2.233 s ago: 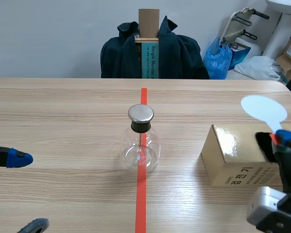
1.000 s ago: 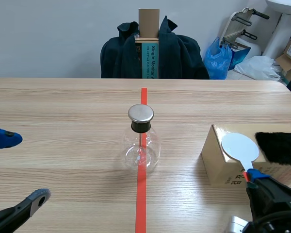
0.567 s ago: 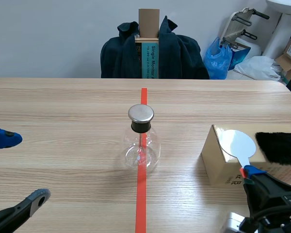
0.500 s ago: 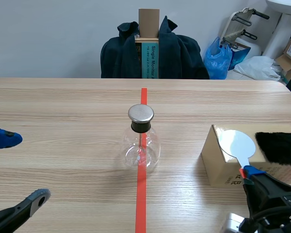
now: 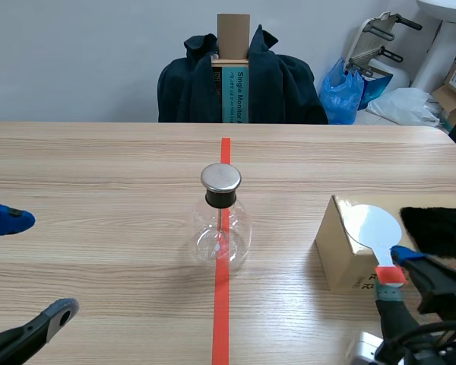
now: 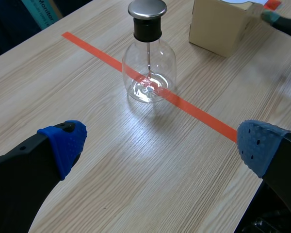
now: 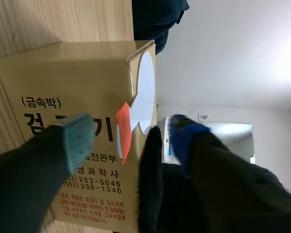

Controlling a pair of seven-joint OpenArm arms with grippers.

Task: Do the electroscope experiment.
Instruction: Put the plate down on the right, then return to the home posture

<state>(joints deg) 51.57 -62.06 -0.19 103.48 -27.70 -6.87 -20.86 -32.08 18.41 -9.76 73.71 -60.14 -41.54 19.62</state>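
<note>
The electroscope, a clear glass flask with a metal cap, stands on the red tape line at the table's middle; it is also ahead of my left gripper. A white paddle with an orange handle lies on the tan box, beside a black fur pad. My right gripper is open at the box's near side. The orange handle sits loose between its fingers, touching neither. My left gripper stands open at the near left, holding nothing.
The tan box with printed text fills the near right of the table. Behind the far table edge stands a chair with a dark jacket and a cardboard tube. Bags and boxes are at the back right.
My right gripper's fingers have spread apart and let go of the paddle's handle; the paddle now rests on the box. The left arm has moved slightly and the flask has not moved.
</note>
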